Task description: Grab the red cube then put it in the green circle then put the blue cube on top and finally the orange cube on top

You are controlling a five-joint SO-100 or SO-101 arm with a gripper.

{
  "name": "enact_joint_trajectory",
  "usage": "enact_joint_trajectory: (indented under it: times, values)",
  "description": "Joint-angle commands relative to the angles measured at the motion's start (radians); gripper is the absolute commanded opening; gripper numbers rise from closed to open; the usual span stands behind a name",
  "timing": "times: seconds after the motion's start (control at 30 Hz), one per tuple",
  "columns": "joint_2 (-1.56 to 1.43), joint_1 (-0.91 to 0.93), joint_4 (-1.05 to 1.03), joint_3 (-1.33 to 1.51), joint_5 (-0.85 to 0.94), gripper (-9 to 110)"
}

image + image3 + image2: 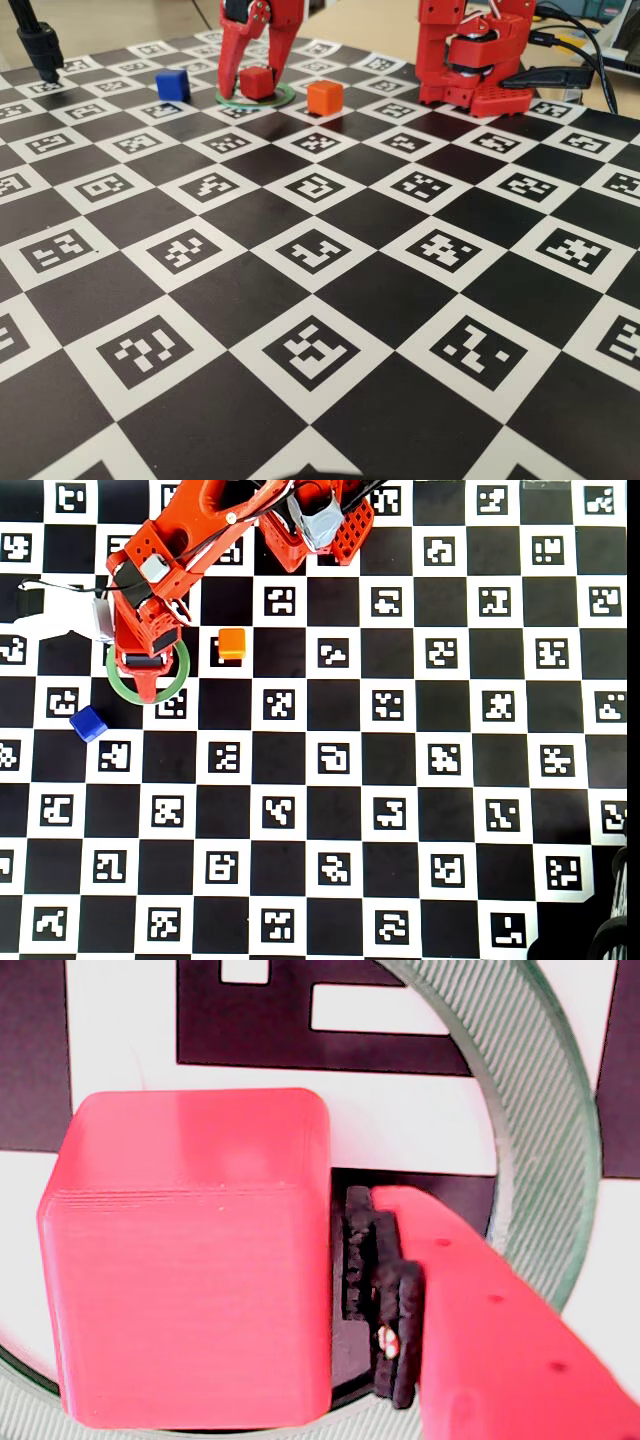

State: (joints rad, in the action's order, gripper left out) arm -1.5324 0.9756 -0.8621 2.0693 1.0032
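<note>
The red cube (pixel 258 82) rests on the board inside the green circle (pixel 283 97). My gripper (pixel 250 90) straddles it from above, open. In the wrist view the red cube (pixel 190 1260) fills the left side, and a dark gap separates it from the black pad (pixel 398 1330) of the one finger that shows; the green circle (pixel 545 1110) curves around them. In the overhead view the arm hides the red cube, and the gripper (pixel 145 675) sits over the green circle (pixel 116 685). The blue cube (pixel 172 84) (pixel 88 723) and the orange cube (pixel 324 96) (pixel 231 643) stand on either side of the ring.
The red arm base (pixel 470 60) stands at the back right of the checkered marker board (pixel 320 300) in the fixed view, with cables (pixel 580 60) trailing behind it. A black stand (pixel 40 45) rises at the back left corner.
</note>
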Motion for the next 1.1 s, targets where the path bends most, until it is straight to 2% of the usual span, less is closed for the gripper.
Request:
enact_joint_trajectory:
  times: [0.0,0.83,1.07]
  values:
    - [-0.04,0.011,0.003,-0.003,0.0,42]
    - [-0.075,-0.002,-0.106,-0.127,-0.028,43]
    - [-0.083,0.002,-0.206,-0.229,-0.025,43]
